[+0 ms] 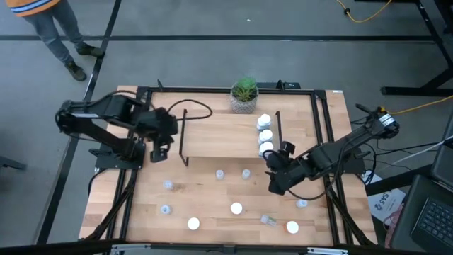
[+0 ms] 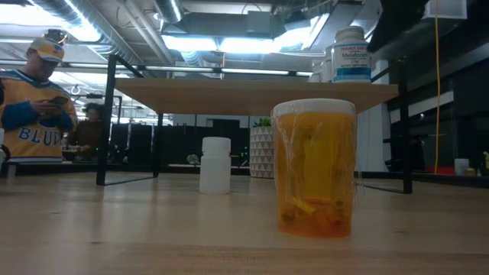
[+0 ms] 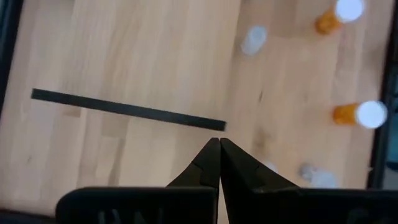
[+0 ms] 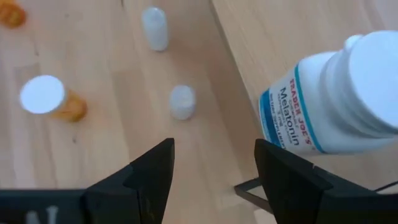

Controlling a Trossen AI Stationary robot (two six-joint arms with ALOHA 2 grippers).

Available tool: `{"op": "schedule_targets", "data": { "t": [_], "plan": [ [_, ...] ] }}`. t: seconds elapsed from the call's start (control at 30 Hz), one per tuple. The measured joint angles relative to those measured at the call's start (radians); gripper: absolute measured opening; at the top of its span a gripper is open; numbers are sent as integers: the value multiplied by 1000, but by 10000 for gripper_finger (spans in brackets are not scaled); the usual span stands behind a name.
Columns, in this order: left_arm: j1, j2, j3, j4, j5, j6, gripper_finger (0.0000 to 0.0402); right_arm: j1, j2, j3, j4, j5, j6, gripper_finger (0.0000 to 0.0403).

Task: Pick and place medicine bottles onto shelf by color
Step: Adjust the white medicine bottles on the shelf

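Observation:
The shelf (image 1: 226, 134) stands at the table's middle, with three white medicine bottles (image 1: 265, 134) in a row on its right end; one is labelled Melatonin (image 4: 336, 99). Small clear bottles (image 1: 220, 173) (image 1: 246, 172) (image 1: 168, 185) and white-capped orange bottles (image 1: 236, 208) (image 1: 292, 227) stand or lie on the table in front of it. My right gripper (image 1: 272, 187) (image 4: 211, 168) hangs open just off the shelf's near right corner, above the table, holding nothing. My left gripper (image 1: 157, 154) (image 3: 219, 162) is shut and empty by the shelf's left end.
A potted green plant (image 1: 244, 94) stands behind the shelf at the far edge. The shelf's black side frames (image 1: 185, 138) (image 3: 124, 109) rest on the table. An orange bottle (image 2: 315, 168) and a white one (image 2: 215, 164) stand close in the low view. A person (image 2: 38, 99) stands beyond the table.

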Motion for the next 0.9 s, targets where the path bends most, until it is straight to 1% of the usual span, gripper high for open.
{"op": "schedule_targets", "data": {
  "t": [0.23, 0.4, 0.53, 0.63, 0.77, 0.9],
  "plan": [
    [-91, -94, -1, -85, 0, -64, 0, -2, -1, -52, 33, 93, 24, 224],
    [-149, -165, -4, -85, -6, -96, 0, -7, 0, -68, 55, 94, 22, 224],
    [-182, -225, -15, -78, -70, -134, 0, -7, 0, -68, 62, 113, 14, 224],
    [-195, -262, -32, -76, -121, -169, 0, -14, 0, -68, 62, 120, -4, 224],
    [-198, -302, -74, -72, -146, -208, 0, -40, 0, -68, 62, 120, -19, 224],
    [-199, -316, -126, -72, -150, -229, 0, -75, 0, -68, 61, 115, -62, 224]
  ]
}}
